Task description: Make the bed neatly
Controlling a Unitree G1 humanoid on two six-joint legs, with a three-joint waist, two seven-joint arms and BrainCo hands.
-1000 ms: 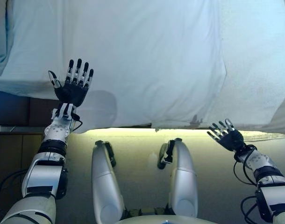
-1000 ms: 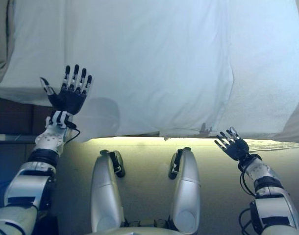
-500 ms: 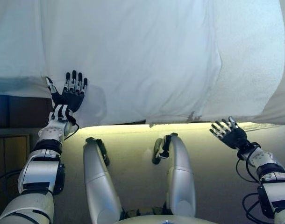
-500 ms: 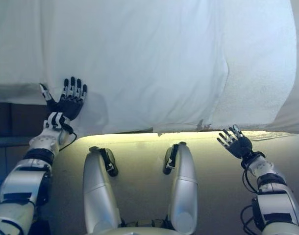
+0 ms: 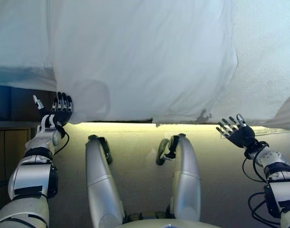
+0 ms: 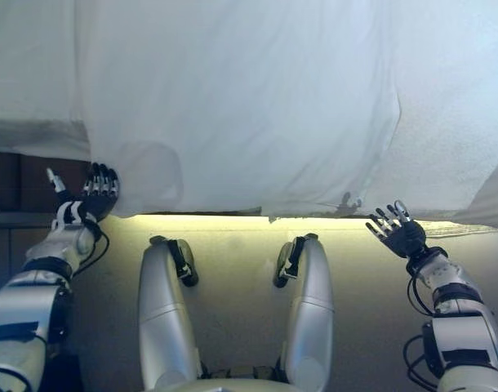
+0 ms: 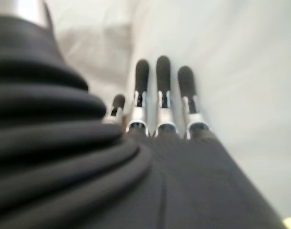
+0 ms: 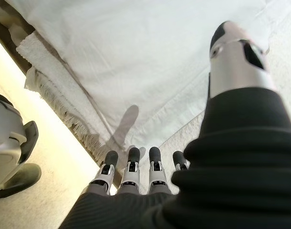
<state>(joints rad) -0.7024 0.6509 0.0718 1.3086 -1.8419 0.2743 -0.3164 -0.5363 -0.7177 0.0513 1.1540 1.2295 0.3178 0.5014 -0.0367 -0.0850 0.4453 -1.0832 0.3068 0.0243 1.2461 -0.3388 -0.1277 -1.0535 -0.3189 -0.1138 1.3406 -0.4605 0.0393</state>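
A wide white sheet is seen draped over the bed, filling the head view from nine through twelve to three o'clock, its near hem hanging just above the pale floor. The left hand is held at about eight o'clock near the lower left corner of the sheet, fingers straight and spread, nothing gripped; in its wrist view the dark fingertips hover in front of smooth white cloth. The right hand is held at about four o'clock, just below the hem, fingers splayed wide and empty. The sheet appears to be a thin, smooth woven cotton, matte, with soft folds and a long vertical crease to the right of centre; beneath it, in the right wrist view, a coarser towelling layer with a frayed fringe is exposed along the edge. A dark wooden bed frame is visible at nine o'clock. Trouble is judged likeliest if the cloth is pushed with flat fingers rather than pinched: it could be bunched and new wrinkles set, or the hem dragged unevenly, since the two hands are well apart. The fringe might also be snagged by fingertips.
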